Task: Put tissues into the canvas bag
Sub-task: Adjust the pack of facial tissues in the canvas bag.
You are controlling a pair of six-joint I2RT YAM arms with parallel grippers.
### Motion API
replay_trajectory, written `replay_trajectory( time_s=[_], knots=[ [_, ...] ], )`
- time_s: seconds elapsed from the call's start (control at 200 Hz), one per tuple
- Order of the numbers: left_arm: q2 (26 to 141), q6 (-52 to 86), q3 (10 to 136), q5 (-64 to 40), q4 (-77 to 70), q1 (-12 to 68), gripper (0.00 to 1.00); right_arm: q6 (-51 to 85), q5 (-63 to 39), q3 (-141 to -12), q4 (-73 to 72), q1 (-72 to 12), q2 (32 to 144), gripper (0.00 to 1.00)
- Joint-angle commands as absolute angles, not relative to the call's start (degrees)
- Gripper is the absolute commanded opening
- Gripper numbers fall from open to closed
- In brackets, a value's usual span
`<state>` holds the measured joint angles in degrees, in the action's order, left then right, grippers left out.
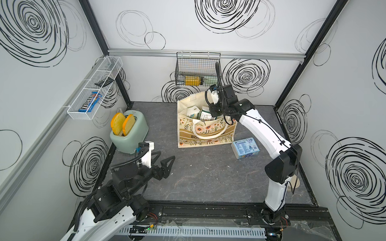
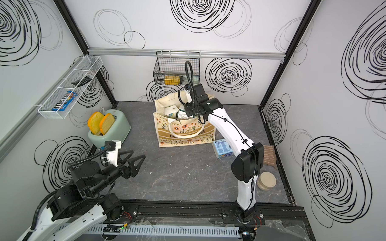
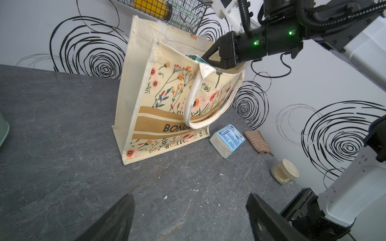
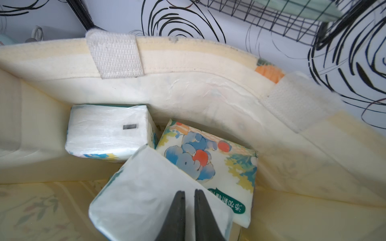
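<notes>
Top views first: tissues partly bagged

Top views: we find the canvas bag [image 1: 206, 137] upright, with a light blue tissue pack [image 1: 245, 147] just beside it. The left gripper [image 1: 165, 157] gapes, empty.
Left wrist: the right gripper [image 3: 208, 59] reaches into the bag's mouth.
Right wrist: its jaws are nearly together over a white tissue pack [image 4: 146, 192]; we cannot tell whether they pinch it.

The canvas bag [image 3: 144, 116] is matt woven cloth; the tissues [image 4: 108, 129] wear glossy, crinkled plastic wrap.
</notes>
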<state>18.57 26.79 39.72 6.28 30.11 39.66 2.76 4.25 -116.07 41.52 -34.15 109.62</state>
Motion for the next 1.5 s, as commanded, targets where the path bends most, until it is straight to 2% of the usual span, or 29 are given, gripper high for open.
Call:
replay_trajectory(
  time_s=[0.0, 0.27, 0.46, 0.665, 0.771, 0.826, 0.891, 0.936, 1.081, 1.176, 1.321, 1.491],
  knots=[
    [18.61, 26.33, 39.47, 6.92, 28.21, 39.99, 0.88, 3.26, -2.53, -117.16, 41.72, -36.33, 110.87, 0.16],
    [18.72, 26.36, 39.55, 7.13, 28.32, 40.12, 0.88, 7.59, -22.74, -121.9, 40.76, -36.96, 116.08, 0.18],
    [18.88, 26.43, 39.55, 7.25, 28.39, 40.34, 0.89, 15.49, -35.38, -118.48, 33.32, -33.13, 110.76, 0.18],
    [18.96, 26.44, 39.55, 7.15, 28.39, 40.34, 0.89, 19.59, -34.72, -103.68, 22.36, -27.42, 94.96, 0.24],
    [20.65, 25.09, 39.75, 4.77, 27.1, 40.19, 0.94, 19.11, -29.32, -96.04, 21.55, -23.47, 86.52, 0.36],
    [24.52, 23.64, 41.61, 3.6, 27.01, 39.5, 0.95, 18.38, -25.93, -92.5, 21.83, -21.2, 82.73, 0.49],
    [31.15, 22.85, 45.46, 5.18, 27.06, 38.22, 0.96, 17.76, -22.34, -88.43, 21.88, -18.74, 78.75, 0.69],
    [36.32, 21.78, 48.87, 3.98, 26.16, 36.6, 0.97, 17.5, -20.87, -85.61, 21.35, -17.29, 76.51, 0.74],
    [52.81, 21.15, 63.25, -3.4, 23.48, 26.3, 0.95, 16.87, -21.26, -79.39, 21.06, -14.75, 72.16, 0.76],
    [61.59, 21.45, 70.5, -8.55, 21.26, 20.24, 0.89, 16.96, -22.24, -74.57, 19.18, -13.56, 68.98, 0.77],
    [74.42, 19.19, 80.49, -10.86, 22.44, 18.43, 0.78, 18.77, -27.72, -67.44, 16.68, -11.21, 64.04, 0.78],
    [82.75, 18.37, 88.65, -11.06, 25.41, 19.93, 0.83, 18.27, -30.23, -61.97, 17.43, -11.02, 57.59, 0.78]
  ],
)
